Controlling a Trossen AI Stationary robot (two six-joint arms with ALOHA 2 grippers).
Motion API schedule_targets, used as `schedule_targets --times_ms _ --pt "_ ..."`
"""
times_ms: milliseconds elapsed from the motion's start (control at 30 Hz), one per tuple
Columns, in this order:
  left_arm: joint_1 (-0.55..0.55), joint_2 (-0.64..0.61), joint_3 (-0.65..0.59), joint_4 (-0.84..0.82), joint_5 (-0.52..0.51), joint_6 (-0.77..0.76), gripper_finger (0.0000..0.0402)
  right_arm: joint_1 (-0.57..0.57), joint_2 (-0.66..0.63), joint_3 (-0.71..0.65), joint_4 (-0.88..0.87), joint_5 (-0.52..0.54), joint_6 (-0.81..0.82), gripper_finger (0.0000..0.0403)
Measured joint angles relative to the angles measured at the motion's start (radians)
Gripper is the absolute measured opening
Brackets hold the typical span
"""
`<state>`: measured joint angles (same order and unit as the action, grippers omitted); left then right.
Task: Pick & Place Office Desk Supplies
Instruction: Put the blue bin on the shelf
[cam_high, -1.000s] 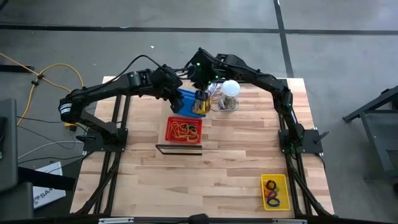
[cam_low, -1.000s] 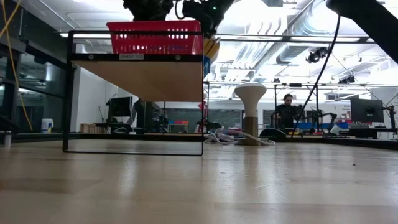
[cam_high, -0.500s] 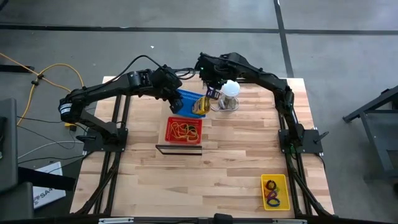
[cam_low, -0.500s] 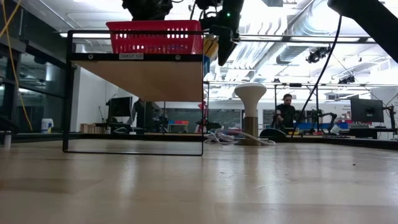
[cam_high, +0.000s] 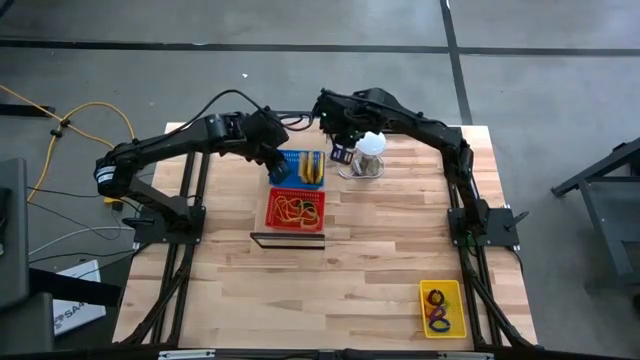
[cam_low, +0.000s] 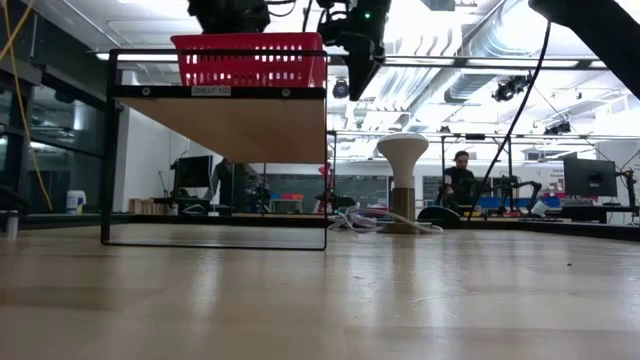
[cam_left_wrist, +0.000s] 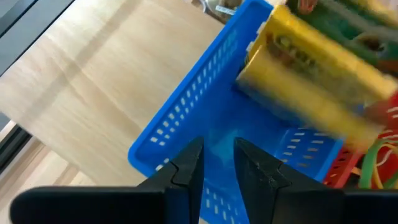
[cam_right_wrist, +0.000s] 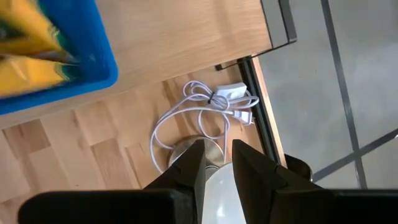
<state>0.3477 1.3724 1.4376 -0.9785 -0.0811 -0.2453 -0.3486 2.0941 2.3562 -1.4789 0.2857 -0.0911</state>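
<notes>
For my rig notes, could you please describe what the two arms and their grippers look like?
Both arms are dark, jointed and slim, rising from black bases at the table's sides. A black cable loops over the left arm. The right arm shows a green light near its wrist. The left gripper and the right gripper each have two dark, wedge-shaped fingers.

Bright ceiling lights glare behind the red plastic basket (cam_low: 249, 59); nearby, the yellow printed packs (cam_left_wrist: 311, 81) smear (motion blur).
</notes>
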Motion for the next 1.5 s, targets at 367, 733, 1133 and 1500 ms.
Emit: schedule_targets --times_ms 367,733,1133,1500 --pt "0.006 0.000 0.000 -0.003 -0.002 -0.010 0.0084 0.004 0.000 0.000 -0.013 0.000 0.000 0.0068" --pt "0.006 -0.056 0.000 -0.004 -0.133 0.009 0.0084 0.004 0.000 0.000 -0.028 -0.001 0.015 0.0068" --pt "0.005 -0.178 0.000 -0.002 -0.134 -0.022 0.0084 0.018 0.000 0.000 -0.027 -0.189 0.021 0.0068" --pt "0.005 -0.180 0.000 -0.006 -0.133 -0.025 0.0084 0.090 0.000 0.000 0.014 -0.284 0.016 0.0068"
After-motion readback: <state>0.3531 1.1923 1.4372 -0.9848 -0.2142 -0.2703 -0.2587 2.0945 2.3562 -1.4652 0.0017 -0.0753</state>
